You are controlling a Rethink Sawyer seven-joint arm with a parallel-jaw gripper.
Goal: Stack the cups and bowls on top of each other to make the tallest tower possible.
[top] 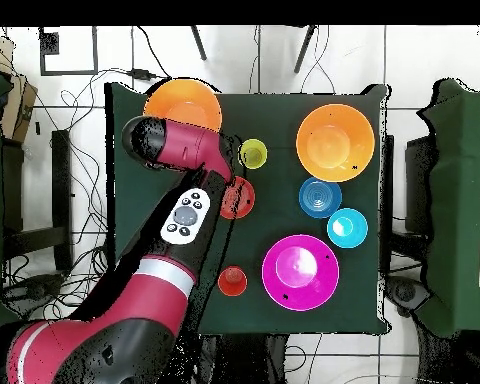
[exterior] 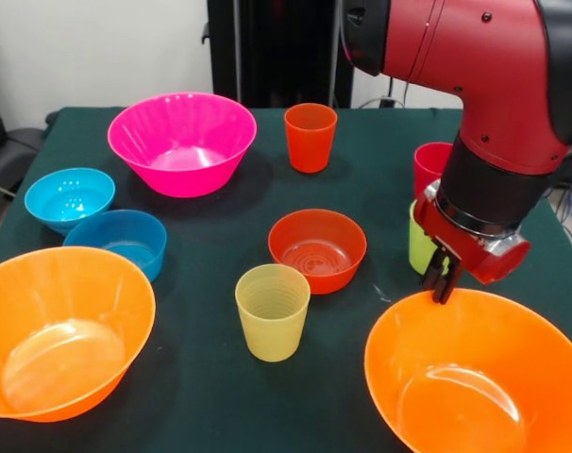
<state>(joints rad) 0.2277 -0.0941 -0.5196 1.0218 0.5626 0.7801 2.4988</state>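
Front view. The red and black arm is coming down at 3 o'clock. Its claw is hanging at the far rim of a large orange translucent plastic bowl sitting at 5 o'clock; the dark fingers look close together, but whether they are pinching the rim cannot be told.

Just behind the claw, a lime green translucent cup is standing mostly hidden by the wrist, with a red-pink translucent cup right behind it, also partly covered.

A small red-orange translucent bowl is sitting near centre on the dark green surface. A ribbed pale yellow tumbler is standing upright at 6 o'clock, just beside that bowl. An orange translucent cup is standing upright at 12 o'clock.

A large magenta pink translucent bowl is sitting at 11 o'clock. A small light blue bowl is resting at 9 o'clock, with a darker blue small bowl touching or nearly touching it. A second large orange bowl is sitting at 7 o'clock.

All pieces are standing separately, open side up, nothing stacked. In the overhead view the arm is covering the two cups and the claw.
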